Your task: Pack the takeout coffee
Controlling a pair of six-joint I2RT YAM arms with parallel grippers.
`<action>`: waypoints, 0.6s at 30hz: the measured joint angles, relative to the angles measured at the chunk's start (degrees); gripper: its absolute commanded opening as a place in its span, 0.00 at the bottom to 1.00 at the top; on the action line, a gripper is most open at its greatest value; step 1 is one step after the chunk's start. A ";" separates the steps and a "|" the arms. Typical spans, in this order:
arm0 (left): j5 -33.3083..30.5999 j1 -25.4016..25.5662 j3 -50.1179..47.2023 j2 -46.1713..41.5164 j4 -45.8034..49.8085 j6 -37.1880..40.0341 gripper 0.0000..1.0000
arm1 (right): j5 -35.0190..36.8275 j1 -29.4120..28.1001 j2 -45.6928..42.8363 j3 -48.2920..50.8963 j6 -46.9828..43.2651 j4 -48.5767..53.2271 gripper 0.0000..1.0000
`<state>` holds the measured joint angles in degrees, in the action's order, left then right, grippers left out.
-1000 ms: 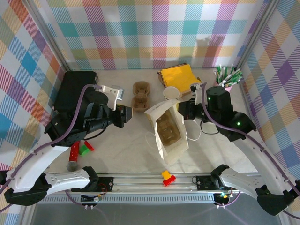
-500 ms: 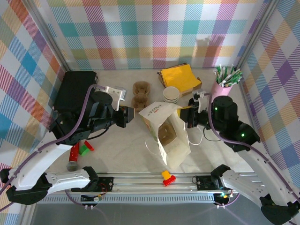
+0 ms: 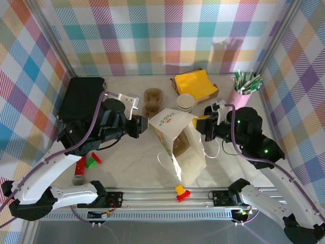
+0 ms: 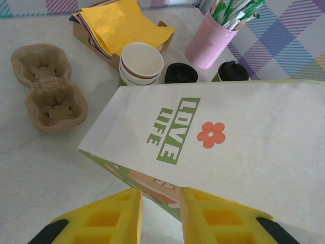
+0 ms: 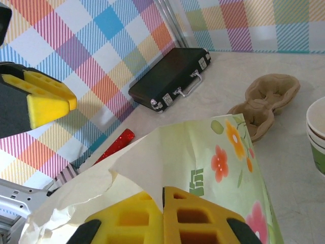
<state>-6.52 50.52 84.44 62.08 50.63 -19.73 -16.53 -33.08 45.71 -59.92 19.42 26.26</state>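
- On the left of the table lies a black case [image 3: 81, 99], well clear of the work. It needs no attention.
- Just right of it, the left gripper [image 4: 161, 203] has its jaws narrowly apart, and the lower edge of the paper bag [image 3: 175, 134] reaches into the gap. I cannot tell whether the pads actually pinch the paper.
- Behind it, the empty cup carrier [image 3: 151, 101] sits apart from the bag.
- In the middle, the bag is propped up and tilted between the two arms, its printed face towards the left wrist camera. The step in hand looks like standing it up and spreading its mouth. To do that well, the two arms should draw apart gently and level, so the thin paper opens without tearing, and the base should be settled flat on the table.
- Behind the bag, a stack of lidless cups [image 4: 141, 62] stands in front of a box of yellow napkins [image 4: 124, 23].
- Right of that stack, the takeout coffee [image 4: 181, 73] stands on the table with its black lid on. A second lidded cup [image 4: 233, 71] is beside it, and neither is packed yet.
- The right gripper [image 5: 162, 195] is closed tight on the bag's rim, and it is probably the arm nearer the coffee. It should let go only once the bag stands by itself.
- At the far right, the pink cup [image 4: 210, 40] of sticks stands just behind the coffees. A reach there should come in low, so it does not tip.
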 measured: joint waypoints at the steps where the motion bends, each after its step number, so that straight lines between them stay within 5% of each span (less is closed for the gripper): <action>1: 0.07 0.00 0.00 0.22 0.00 -0.02 0.26 | 0.35 0.00 0.90 -0.72 0.74 0.96 0.07; 18: 1.33 0.00 -0.85 1.92 -0.24 -0.63 0.27 | 2.54 3.50 24.30 -15.30 16.04 18.58 0.13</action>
<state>-5.19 50.52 83.59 64.01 50.39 -20.36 -14.00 -29.58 70.02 -75.22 35.46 44.84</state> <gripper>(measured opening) 0.264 0.115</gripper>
